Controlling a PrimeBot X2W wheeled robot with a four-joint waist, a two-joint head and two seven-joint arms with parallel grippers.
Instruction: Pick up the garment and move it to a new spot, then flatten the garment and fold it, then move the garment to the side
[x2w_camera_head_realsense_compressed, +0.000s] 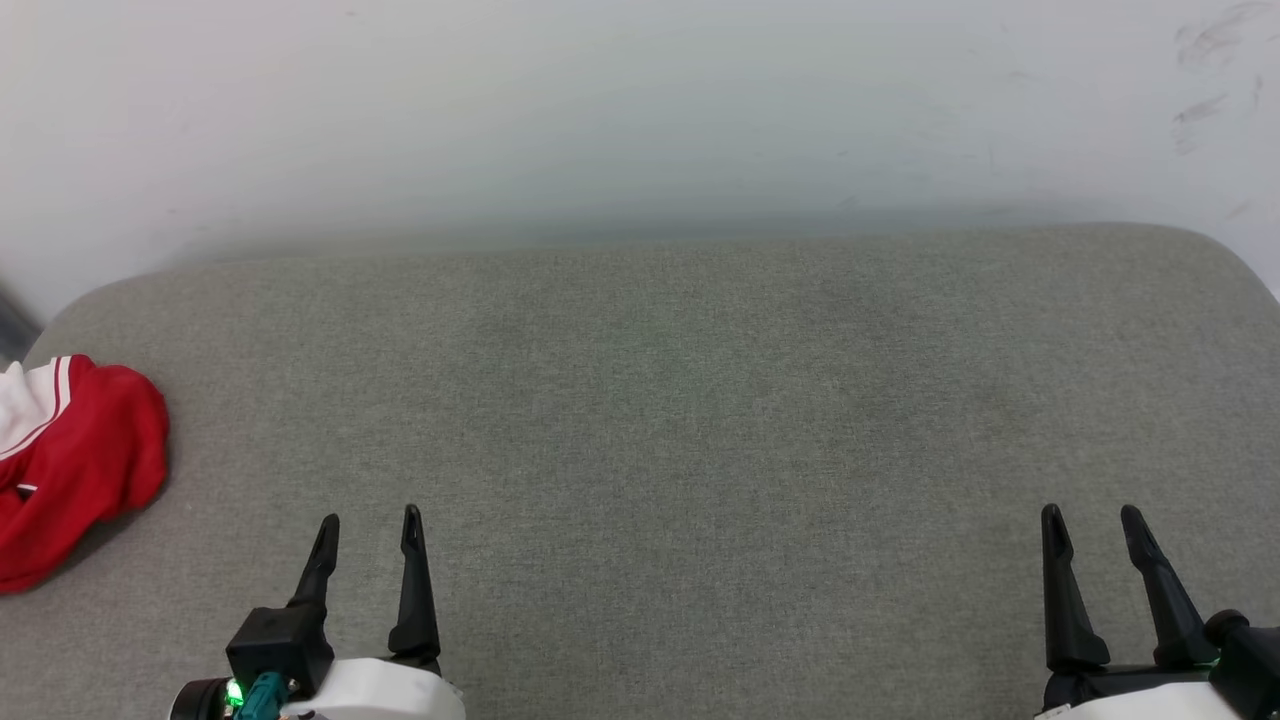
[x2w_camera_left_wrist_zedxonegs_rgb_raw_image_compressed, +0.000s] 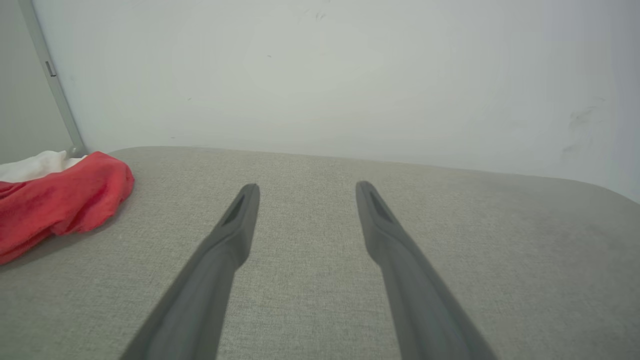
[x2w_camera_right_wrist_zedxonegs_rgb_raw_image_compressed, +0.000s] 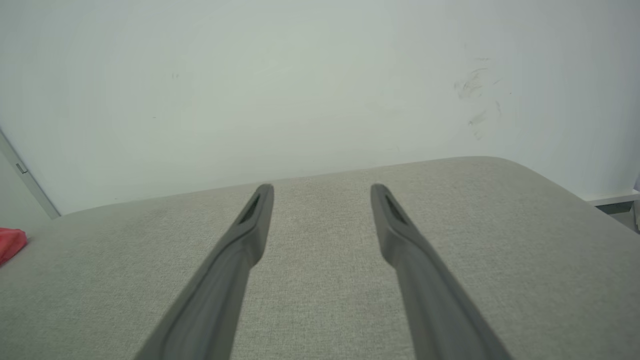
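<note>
1. The garment (x2w_camera_head_realsense_compressed: 80, 460) lies in a crumpled heap at the left end of the grey, fabric-covered bench (x2w_camera_head_realsense_compressed: 680, 400). It is mostly red cloth bunched over itself, with a white sleeve and red-white striped trim on its left part, and the head view's edge cuts part of it off
2. The left claw (x2w_camera_head_realsense_compressed: 368, 522) hovers to the right of the garment and nearer the robot. It is clear of the cloth, with bare bench between them. Its two dark fingers stand spread wide and it holds nothing
3. In the left wrist view, the garment (x2w_camera_left_wrist_zedxonegs_rgb_raw_image_compressed: 60, 200) sits off to the left of the left claw (x2w_camera_left_wrist_zedxonegs_rgb_raw_image_compressed: 306, 187) and not touching it. A white fold shows along the far side of the red heap
4. The right claw (x2w_camera_head_realsense_compressed: 1090, 515) is well apart from the garment, at the opposite end of the bench. Its fingers also stand wide apart and it grips nothing
5. In the right wrist view, only a small red edge of the garment (x2w_camera_right_wrist_zedxonegs_rgb_raw_image_compressed: 10, 242) shows at the far left, well away from the right claw (x2w_camera_right_wrist_zedxonegs_rgb_raw_image_compressed: 322, 187)
6. A pale wall (x2w_camera_head_realsense_compressed: 640, 100) rises behind the garment and the bench. Dark scuff marks (x2w_camera_head_realsense_compressed: 1210, 40) sit on the wall far to the right of the garment, and a thin grey strip (x2w_camera_left_wrist_zedxonegs_rgb_raw_image_compressed: 50, 75) runs up the wall just behind the garment
</note>
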